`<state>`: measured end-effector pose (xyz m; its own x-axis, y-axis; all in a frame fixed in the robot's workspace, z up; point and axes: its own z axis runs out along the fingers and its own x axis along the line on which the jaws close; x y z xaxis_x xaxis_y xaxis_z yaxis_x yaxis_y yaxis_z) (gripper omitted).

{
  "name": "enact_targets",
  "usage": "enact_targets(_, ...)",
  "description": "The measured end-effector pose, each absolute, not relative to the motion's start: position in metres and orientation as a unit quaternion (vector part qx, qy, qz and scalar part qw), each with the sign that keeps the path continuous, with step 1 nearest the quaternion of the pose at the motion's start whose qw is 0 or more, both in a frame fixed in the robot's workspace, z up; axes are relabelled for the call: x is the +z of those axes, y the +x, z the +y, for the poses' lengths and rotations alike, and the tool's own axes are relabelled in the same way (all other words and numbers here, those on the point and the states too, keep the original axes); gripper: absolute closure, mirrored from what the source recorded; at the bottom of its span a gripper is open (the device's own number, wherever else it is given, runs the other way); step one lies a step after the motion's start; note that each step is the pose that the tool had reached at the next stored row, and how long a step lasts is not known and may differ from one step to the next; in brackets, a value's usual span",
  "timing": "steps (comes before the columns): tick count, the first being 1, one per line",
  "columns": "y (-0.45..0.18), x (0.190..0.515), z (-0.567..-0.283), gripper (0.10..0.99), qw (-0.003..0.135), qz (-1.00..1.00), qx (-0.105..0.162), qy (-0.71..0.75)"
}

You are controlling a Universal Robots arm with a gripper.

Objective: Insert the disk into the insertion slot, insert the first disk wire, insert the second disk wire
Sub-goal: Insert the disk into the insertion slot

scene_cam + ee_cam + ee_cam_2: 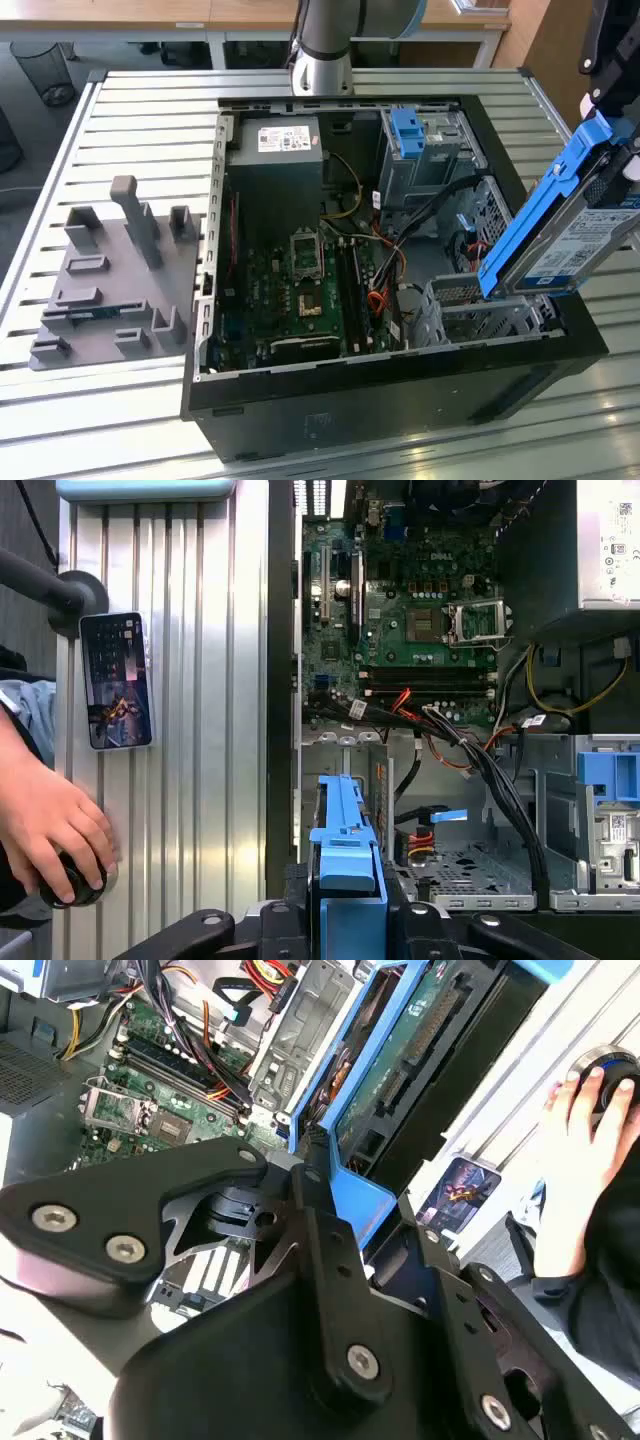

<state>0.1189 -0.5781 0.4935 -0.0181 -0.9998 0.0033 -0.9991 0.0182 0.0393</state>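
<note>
In the exterior view the disk (560, 230), a white-and-blue labelled drive in a bright blue caddy, hangs tilted over the open computer case's near corner at that view's right. My gripper (603, 118) is shut on the caddy's upper end. Just below the disk's lower edge lies the insertion slot (470, 305), a low silver perforated cage. In the first wrist view the blue caddy (345, 860) stands edge-on between my black fingers (300, 910), beside the slot's perforated floor (455, 875). Black and orange wires (470, 755) run beside the slot, one ending in a blue connector (450, 816).
A taller grey cage with a blue-fronted caddy (415, 140) stands behind the slot. The power supply (275, 150) and motherboard (300, 290) lie further in. A grey fixture (115, 270) sits on the slatted table. A person's hand (50, 835) rests beside a phone (118, 680).
</note>
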Motion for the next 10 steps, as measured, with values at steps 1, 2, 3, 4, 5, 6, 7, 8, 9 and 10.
enact_targets(1,0.1189,0.4934,-0.5781,0.722,0.015,-0.713,-0.013,0.701)
enact_targets(2,0.1189,0.4935,-0.5781,0.722,0.015,-0.713,-0.013,0.7)
enact_targets(3,0.1189,0.4935,-0.5781,0.722,0.015,-0.713,-0.013,0.701)
enact_targets(4,0.1189,0.4934,-0.5781,0.722,0.015,-0.713,-0.013,0.701)
enact_targets(5,0.1189,0.4935,-0.5781,0.722,0.015,-0.713,-0.013,0.701)
enact_targets(6,0.1189,0.4935,-0.5781,0.722,0.015,-0.713,-0.013,0.701)
enact_targets(7,0.1189,0.4935,-0.5781,0.722,0.015,-0.713,-0.013,0.701)
enact_targets(8,0.1189,0.4935,-0.5781,0.722,0.015,-0.713,-0.013,0.701)
enact_targets(9,0.1189,0.4935,-0.5781,0.722,0.015,-0.713,-0.013,0.701)
enact_targets(10,0.1189,0.4935,-0.5781,0.722,0.015,-0.713,-0.013,0.701)
